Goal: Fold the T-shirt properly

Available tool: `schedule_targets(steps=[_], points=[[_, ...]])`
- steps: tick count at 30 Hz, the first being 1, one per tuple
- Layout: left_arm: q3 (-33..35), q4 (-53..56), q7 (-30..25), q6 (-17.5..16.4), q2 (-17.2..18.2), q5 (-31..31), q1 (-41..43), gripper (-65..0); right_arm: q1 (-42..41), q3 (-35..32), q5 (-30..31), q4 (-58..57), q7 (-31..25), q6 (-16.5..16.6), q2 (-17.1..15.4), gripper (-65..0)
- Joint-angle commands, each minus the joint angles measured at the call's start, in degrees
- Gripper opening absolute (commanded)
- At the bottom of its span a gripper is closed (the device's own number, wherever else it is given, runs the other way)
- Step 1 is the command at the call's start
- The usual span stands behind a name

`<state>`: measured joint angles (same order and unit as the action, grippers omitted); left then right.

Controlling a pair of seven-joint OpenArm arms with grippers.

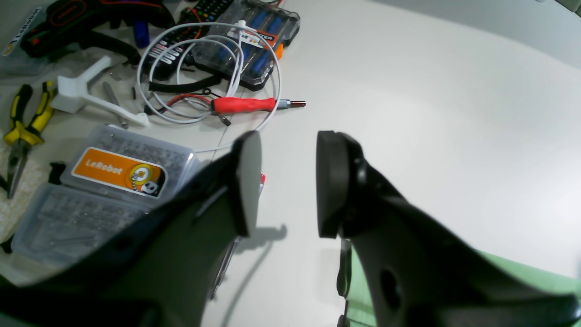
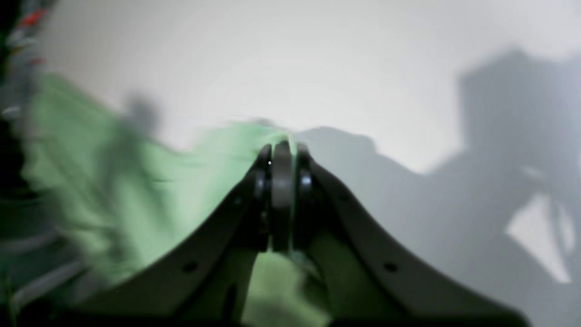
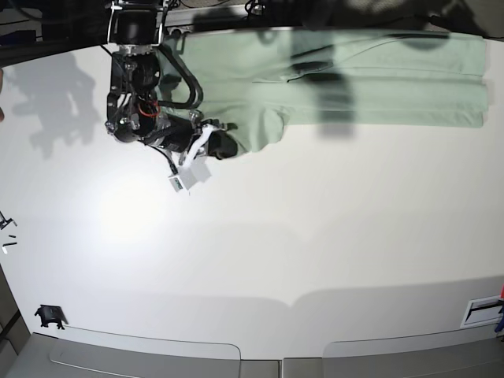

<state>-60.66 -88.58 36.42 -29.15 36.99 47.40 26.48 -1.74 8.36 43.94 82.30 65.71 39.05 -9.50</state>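
One T-shirt (image 3: 331,75), mint green, spread along far edge of white desk (image 3: 315,236). Right hand (image 2: 281,156) clamped on its near-left edge. Left hand (image 1: 288,181) half-spread, empty, over bare desk. Two clear screw boxes (image 1: 104,195) — orange label (image 1: 119,171) reading "LeRobot". One yellow-handled pliers (image 1: 22,131), one red-handled tool (image 1: 245,105).

Robotics lab/workshop w/ a big white worktable (image 3: 260,252). Bench clutter at one end: LeRobot-labelled bit case (image 1: 119,171), yellow-handled pliers (image 1: 22,131), red screwdriver (image 1: 247,105), coiled white cable (image 1: 209,68).
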Motion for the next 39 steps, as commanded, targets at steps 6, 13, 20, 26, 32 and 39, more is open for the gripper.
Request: schedule_targets(steps=[6, 13, 20, 26, 32, 39], points=[[-0.68, -0.92, -1.31, -0.24, 1.60, 0.90, 0.22, -46.4, -0.90, 0.24, 18.14, 6.56, 11.04, 0.95, 1.53, -65.0], [-0.68, -0.92, -1.29, -0.24, 1.60, 0.85, 0.22, -46.4, 4.81, 0.24, 31.19, 7.08, 14.29, 0.95, 7.67, -65.0], [-0.68, -0.92, -1.31, -0.24, 1.60, 0.87, 0.22, -46.4, 13.03, 0.24, 38.73, 7.13, 14.29, 0.95, 10.60, -65.0], [-0.68, -0.92, -1.31, -0.24, 1.60, 0.87, 0.22, -46.4, 18.56, 0.24, 38.80, 7.43, 14.29, 0.95, 10.60, -65.0], [-0.68, -0.92, -1.31, -0.24, 1.60, 0.92, 0.22, -46.4, 22.21, 0.24, 38.77, 11.63, 14.29, 0.95, 10.58, -65.0], [-0.68, -0.92, -1.31, -0.24, 1.60, 0.90, 0.22, -46.4, 23.39, 0.24, 37.44, 17.14, 14.29, 0.95, 10.60, -65.0]])
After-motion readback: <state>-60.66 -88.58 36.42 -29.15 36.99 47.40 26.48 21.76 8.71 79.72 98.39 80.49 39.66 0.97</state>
